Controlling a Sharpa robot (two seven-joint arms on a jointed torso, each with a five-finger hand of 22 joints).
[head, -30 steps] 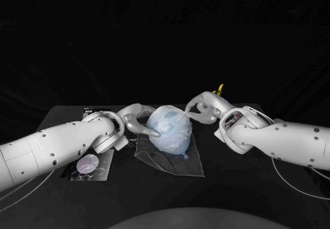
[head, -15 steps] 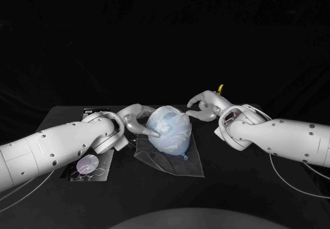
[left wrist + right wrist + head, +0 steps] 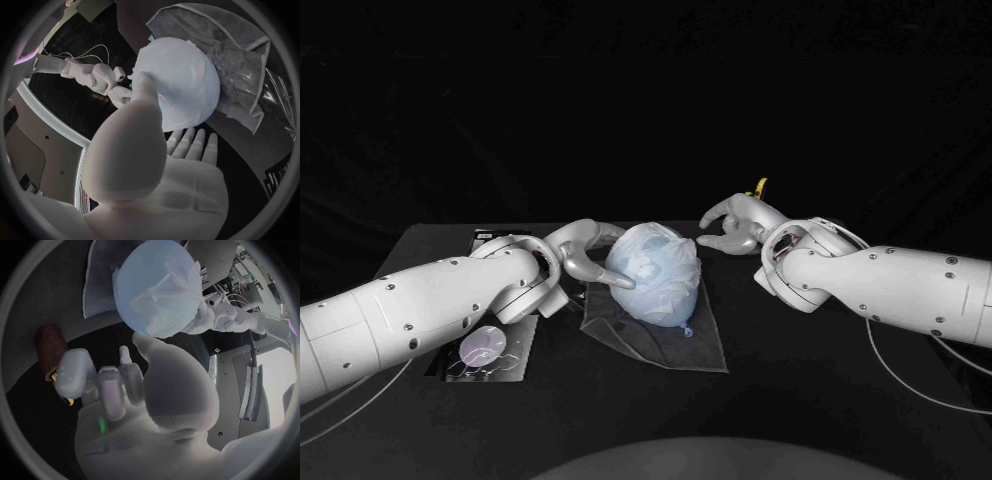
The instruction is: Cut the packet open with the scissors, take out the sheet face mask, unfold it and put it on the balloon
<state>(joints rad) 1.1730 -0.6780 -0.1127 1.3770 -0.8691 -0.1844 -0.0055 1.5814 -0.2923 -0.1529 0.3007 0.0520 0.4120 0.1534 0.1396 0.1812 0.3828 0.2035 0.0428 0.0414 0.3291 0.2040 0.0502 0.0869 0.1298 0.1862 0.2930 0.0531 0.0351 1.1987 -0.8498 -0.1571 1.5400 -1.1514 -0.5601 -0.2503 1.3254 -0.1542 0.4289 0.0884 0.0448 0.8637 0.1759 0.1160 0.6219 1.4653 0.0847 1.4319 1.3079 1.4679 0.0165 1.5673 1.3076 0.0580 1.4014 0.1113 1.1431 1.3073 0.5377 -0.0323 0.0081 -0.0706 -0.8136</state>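
The pale blue balloon (image 3: pixel 653 275) lies on a grey cloth (image 3: pixel 668 340) in the middle of the table, with the white sheet mask (image 3: pixel 646 255) draped and wrinkled over it. My left hand (image 3: pixel 589 250) holds the balloon from its left side, the thumb (image 3: pixel 145 87) pressed on its face and the other fingers (image 3: pixel 190 142) behind it. My right hand (image 3: pixel 733 225) hovers just right of the balloon's top, a small gap away, fingers bent and holding nothing. The right wrist view shows the balloon (image 3: pixel 156 290) and the creased mask (image 3: pixel 164 294) beyond the right hand (image 3: pixel 125 385).
The scissors (image 3: pixel 762 186) with a yellow handle stand behind my right hand; the scissors (image 3: pixel 55 352) lie close beside its fingers. The cut packet (image 3: pixel 488 350) lies at the table's left, under my left forearm. The cloth (image 3: pixel 240 55) spreads beyond the balloon.
My right hand has let go of the mask at the balloon's top and drawn back to the right. The left hand and the balloon have stayed put.
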